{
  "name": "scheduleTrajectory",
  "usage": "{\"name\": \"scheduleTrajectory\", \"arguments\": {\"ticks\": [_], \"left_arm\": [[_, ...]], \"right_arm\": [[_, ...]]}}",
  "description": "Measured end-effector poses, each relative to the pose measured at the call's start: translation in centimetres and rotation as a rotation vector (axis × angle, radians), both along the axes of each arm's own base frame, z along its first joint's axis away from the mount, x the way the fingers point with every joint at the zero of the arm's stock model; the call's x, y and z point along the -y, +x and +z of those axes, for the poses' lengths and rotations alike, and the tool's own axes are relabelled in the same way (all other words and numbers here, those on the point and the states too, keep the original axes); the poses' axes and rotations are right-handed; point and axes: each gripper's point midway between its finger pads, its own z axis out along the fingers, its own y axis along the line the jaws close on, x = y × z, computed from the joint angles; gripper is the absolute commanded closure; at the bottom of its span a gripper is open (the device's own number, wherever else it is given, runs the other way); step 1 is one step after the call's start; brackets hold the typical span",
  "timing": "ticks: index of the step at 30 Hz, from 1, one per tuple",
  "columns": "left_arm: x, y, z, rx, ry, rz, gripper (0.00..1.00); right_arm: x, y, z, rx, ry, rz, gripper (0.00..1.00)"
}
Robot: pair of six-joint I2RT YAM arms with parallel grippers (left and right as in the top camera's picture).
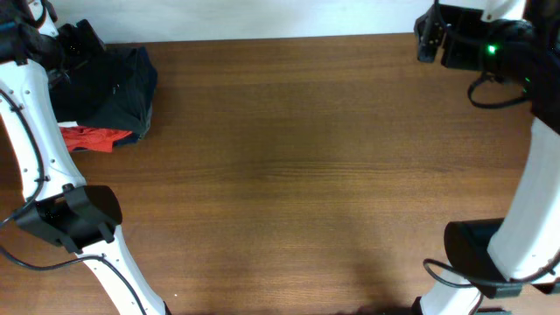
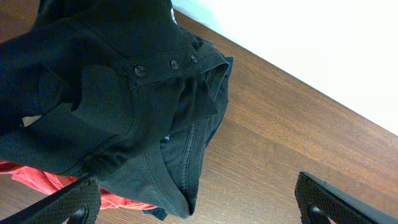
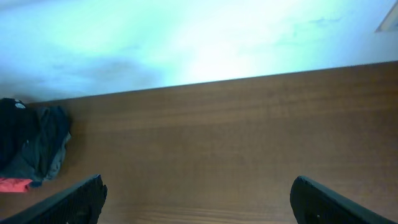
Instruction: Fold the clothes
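A: What colours lie under your left pincer point(image 2: 198, 210)?
B: The clothes point(image 2: 112, 106) are plain black, with a row of black buttons point(image 2: 174, 64).
A: Anything brighter?
B: A plain red garment point(image 2: 31, 176) shows beside one of my fingers point(image 2: 68, 202), which are black. The table point(image 2: 286, 143) is brown, streaked with darker wood grain.

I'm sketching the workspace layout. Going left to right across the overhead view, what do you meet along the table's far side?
black clothes → bare wooden table → right gripper, open. The red garment overlaps the clothes sideways, so it is left out.
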Motion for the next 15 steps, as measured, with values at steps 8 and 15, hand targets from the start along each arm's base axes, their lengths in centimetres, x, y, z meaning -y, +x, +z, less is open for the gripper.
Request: {"name": "scheduleTrajectory", "arguments": {"ticks": [8,15], "left_arm": [[0.01,0.00,0.00,0.000,0.000,0.000,0.01],[0.06,0.01,0.01,0.001,-0.003,-0.002,0.01]], "right_arm": [[0.00,0.13,-0.25,-0.008,0.000,0.000,0.01],[0.04,-0.28,-0.79,-0.036,-0.001,-0.001,0.01]]}}
